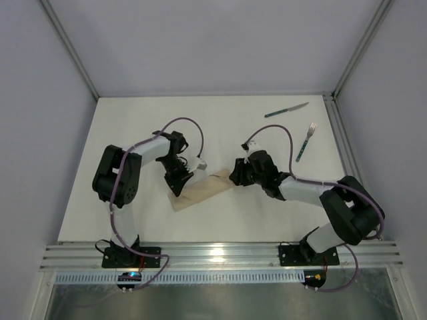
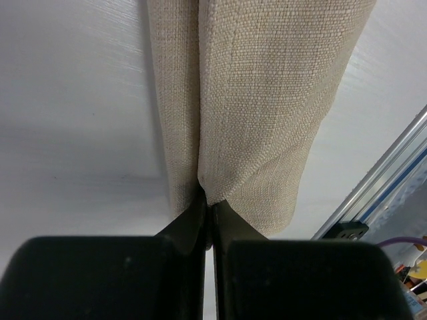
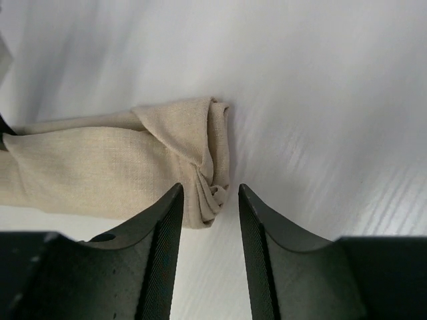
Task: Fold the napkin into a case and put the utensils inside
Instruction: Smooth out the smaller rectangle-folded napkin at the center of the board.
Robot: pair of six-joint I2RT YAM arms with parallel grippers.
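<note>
Left gripper [image 2: 208, 212]: jaws pinching folded napkin [image 1: 202, 191] end. Right gripper [image 3: 210, 190]: jaws spread, straddling bunched opposite end. Knife [image 1: 287, 110], fork [image 1: 306, 142] well apart from it on counter [image 1: 133, 133].

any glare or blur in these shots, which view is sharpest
Top external: even light, soft shadows on the table, a bright glare patch on the metal rail. Left wrist: sharpest, the napkin weave is crisp, but the left tool is dark and featureless. Right wrist: the right tool shows its ridges, the table looks streaky and soft.
</note>
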